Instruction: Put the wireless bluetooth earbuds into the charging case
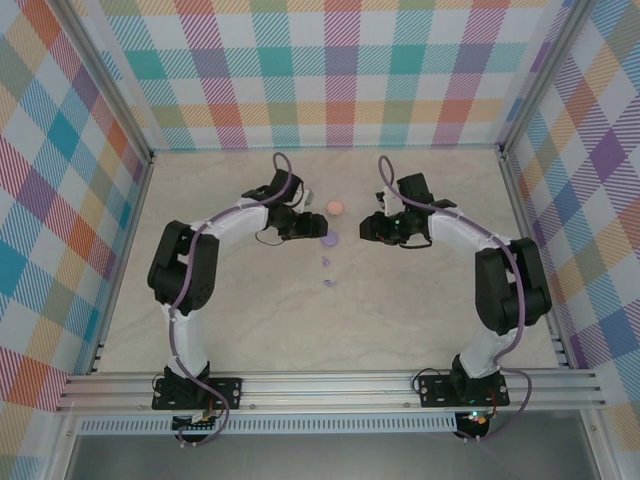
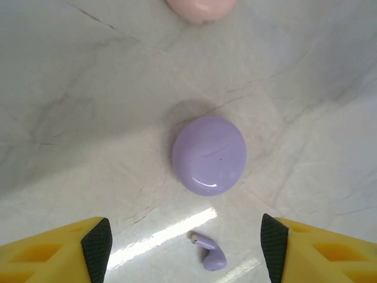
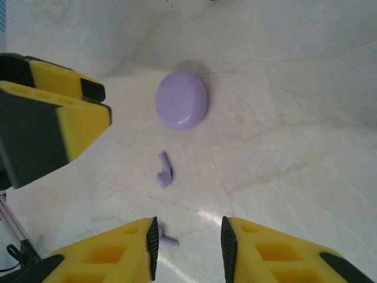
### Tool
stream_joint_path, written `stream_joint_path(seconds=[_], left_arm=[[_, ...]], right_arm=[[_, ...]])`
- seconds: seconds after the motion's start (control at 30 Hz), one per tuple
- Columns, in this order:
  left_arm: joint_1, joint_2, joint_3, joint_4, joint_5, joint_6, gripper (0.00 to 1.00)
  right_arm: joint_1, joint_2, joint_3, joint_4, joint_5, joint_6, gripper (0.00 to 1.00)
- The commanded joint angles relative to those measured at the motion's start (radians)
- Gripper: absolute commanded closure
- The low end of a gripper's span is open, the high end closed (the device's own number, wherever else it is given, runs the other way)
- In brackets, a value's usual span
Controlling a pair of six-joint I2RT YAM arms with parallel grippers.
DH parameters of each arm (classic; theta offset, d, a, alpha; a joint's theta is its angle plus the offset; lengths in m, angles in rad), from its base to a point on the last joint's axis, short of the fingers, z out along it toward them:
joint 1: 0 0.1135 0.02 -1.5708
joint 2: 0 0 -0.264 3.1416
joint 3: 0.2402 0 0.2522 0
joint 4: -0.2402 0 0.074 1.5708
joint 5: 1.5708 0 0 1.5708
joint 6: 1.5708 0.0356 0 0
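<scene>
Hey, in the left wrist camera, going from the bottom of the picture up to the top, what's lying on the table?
purple earbud -> round purple case -> round pink case, cut off by the top edge

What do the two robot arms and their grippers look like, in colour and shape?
Both the left arm and the right arm have white links between bulky black joints, with a purple cable running along each. The left gripper and the right gripper have blocky yellow fingers with black pads at the tips.
</scene>
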Motion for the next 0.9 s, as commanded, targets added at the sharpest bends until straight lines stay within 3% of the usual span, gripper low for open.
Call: stream_joint_path(seconds=[0.0,0.4,0.87], left_arm=[[0.025,-0.031,-0.084,0.18,0.1,-0.153,0.35],[0.037,-0.006,-0.292,0.525,0.123,-0.432,0.48],[0.02,0.061,-0.3,0.589,0.147,-0.468,0.52]], right_arm=[[-0.005,0.07,0.06,0.039,-0.078,0.038,0.64],[0.03,0.281,0.219,0.033,-0.099,0.117,0.66],[0.055,0.403,0.323,0.03,-0.106,0.167,0.71]])
